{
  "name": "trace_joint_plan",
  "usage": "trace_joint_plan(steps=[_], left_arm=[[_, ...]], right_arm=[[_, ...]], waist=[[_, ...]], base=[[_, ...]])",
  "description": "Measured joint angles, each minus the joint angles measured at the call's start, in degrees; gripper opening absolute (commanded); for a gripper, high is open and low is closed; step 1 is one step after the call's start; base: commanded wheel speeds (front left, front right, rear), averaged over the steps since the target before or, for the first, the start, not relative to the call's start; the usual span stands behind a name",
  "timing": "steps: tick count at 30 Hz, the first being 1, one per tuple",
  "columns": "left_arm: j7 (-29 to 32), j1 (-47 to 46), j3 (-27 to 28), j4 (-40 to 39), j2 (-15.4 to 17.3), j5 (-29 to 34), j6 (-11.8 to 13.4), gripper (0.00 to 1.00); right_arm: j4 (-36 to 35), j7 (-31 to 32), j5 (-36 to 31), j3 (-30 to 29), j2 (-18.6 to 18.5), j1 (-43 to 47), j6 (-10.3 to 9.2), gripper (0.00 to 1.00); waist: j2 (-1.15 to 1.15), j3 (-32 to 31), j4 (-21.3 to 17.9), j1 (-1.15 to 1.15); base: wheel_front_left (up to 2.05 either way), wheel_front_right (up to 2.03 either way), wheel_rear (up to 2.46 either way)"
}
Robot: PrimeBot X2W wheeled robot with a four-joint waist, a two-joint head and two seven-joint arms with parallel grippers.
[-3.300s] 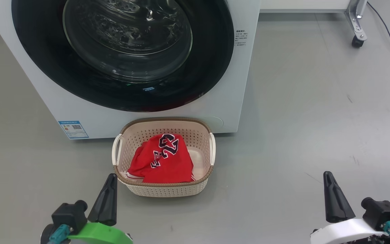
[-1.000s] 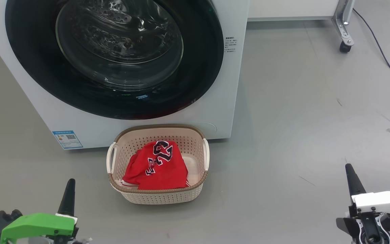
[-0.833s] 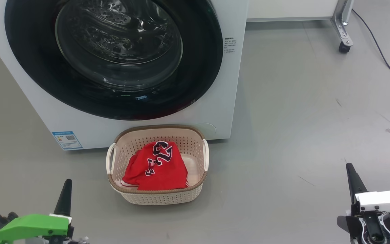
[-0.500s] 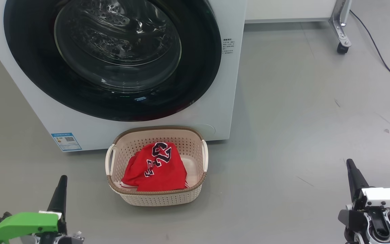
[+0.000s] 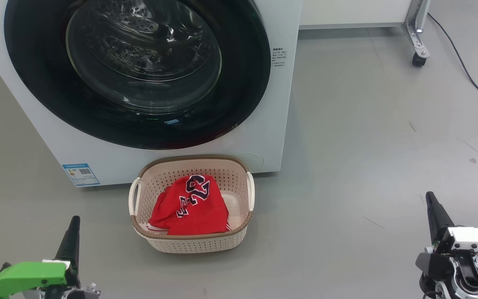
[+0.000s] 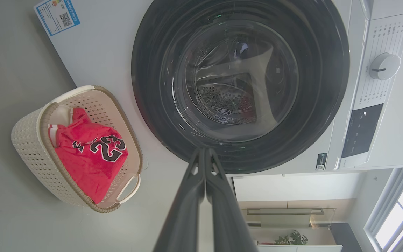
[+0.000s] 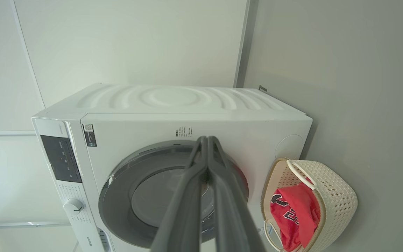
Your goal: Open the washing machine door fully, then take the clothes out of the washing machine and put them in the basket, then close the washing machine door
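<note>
Head view: the washing machine [image 5: 282,124] is seen from above, with the washing machine door [image 5: 249,74] lying flush against its front and the black rim unbroken around the glass. The basket [image 5: 199,245] stands on the floor [image 5: 367,145] just in front of the machine. The clothes [image 5: 191,205], red with a dark 23, are heaped inside it. The left gripper [image 5: 74,224] is held low at the lower left and the right gripper [image 5: 430,199] at the lower right. Both are well apart from basket and door, each with its 2 fingers pressed together on nothing.

Left wrist view: the 2 fingers are seen meeting in 1 line in front of the door's rim. Through the glass the steel drum [image 6: 222,98] is made out, and no garment can be told in it.

Right wrist view: the door is seen at a slant, and no gap is made out between rim and front panel. The basket sits beside the machine's lower corner.

All 3 parts of the task are judged done, so the step in hand is taken to be a final check. The rim should be looked over for any gap. If 1 is found, a flat push on the black rim, not the glass, is advised, with the arms kept clear of the basket.
</note>
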Motion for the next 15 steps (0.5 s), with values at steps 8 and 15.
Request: trace_joint_plan(steps=[8,15], left_arm=[[0.01,-0.1,0.08,0.12,0.0,0.0,-0.15,0.0],[0.13,-0.25,0.15,0.32,0.0,0.0,-0.15,0.0]], right_arm=[[0.11,0.0,0.0,-0.03,0.0,-0.23,0.0,0.0],[0.2,0.0,0.0,-0.05,0.0,-0.24,0.01,0.0]], waist=[[0.0,-0.01,0.0,0.0],[0.0,-0.01,0.0,0.0]], base=[[0.0,0.0,0.0],[0.0,0.0,0.0]])
